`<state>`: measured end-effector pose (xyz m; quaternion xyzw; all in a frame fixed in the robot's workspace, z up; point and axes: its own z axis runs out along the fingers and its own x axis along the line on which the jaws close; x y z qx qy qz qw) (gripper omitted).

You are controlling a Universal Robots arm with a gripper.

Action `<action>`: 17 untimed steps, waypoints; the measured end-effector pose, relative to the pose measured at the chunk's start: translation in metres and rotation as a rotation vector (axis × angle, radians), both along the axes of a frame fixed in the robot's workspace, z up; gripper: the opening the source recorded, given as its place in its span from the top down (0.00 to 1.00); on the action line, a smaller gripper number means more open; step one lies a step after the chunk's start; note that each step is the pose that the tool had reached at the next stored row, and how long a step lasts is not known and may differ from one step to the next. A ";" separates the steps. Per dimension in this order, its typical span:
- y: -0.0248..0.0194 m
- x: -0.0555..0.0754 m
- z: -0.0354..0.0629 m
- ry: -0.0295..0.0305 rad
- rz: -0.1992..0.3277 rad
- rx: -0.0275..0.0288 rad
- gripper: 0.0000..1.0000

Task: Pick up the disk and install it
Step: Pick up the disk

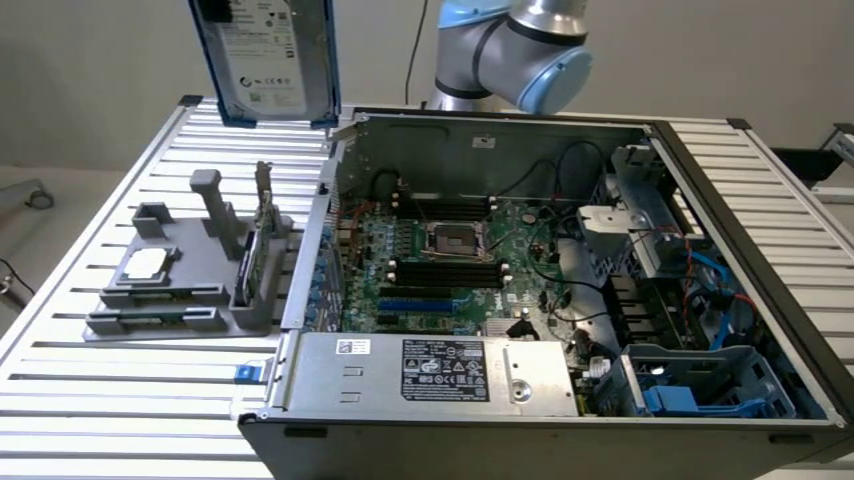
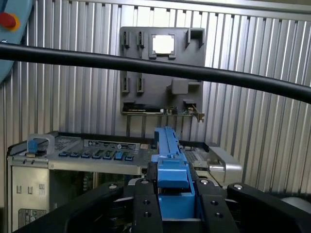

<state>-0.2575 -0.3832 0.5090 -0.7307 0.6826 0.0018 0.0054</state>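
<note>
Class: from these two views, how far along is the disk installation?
Done: the disk is picked up, hanging upright above the table. In hand: the gripper is clamped on its blue carrier. Left: it is not yet inside the open computer case.

exterior: raised, angled down on open case (image 1: 441,140) | wrist: looks down past pincer (image 2: 175,189) | shared: grey fixture (image 2: 160,73), case

Counted: 1 disk (image 1: 267,55), 1 robot arm (image 1: 514,50), 1 open PC case (image 1: 494,130), 1 power supply (image 1: 441,372), 1 grey fixture (image 1: 167,322), 1 silver chip (image 1: 147,262).
</note>
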 end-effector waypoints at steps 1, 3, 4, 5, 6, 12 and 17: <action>-0.0021 0.004 0.0000 0.0000 0.000 0.0000 0.67; -0.0062 0.013 0.0000 0.0001 0.000 0.0001 0.67; -0.0082 0.017 0.0000 0.0000 0.000 0.0001 0.67; -0.0103 0.021 0.0000 0.0000 0.000 0.0002 0.67; -0.0125 0.025 0.0000 0.0000 0.000 0.0002 0.67; -0.0247 0.050 0.0000 0.0000 0.000 0.0004 0.67; -0.0348 0.071 0.0000 0.0001 0.000 0.0005 0.67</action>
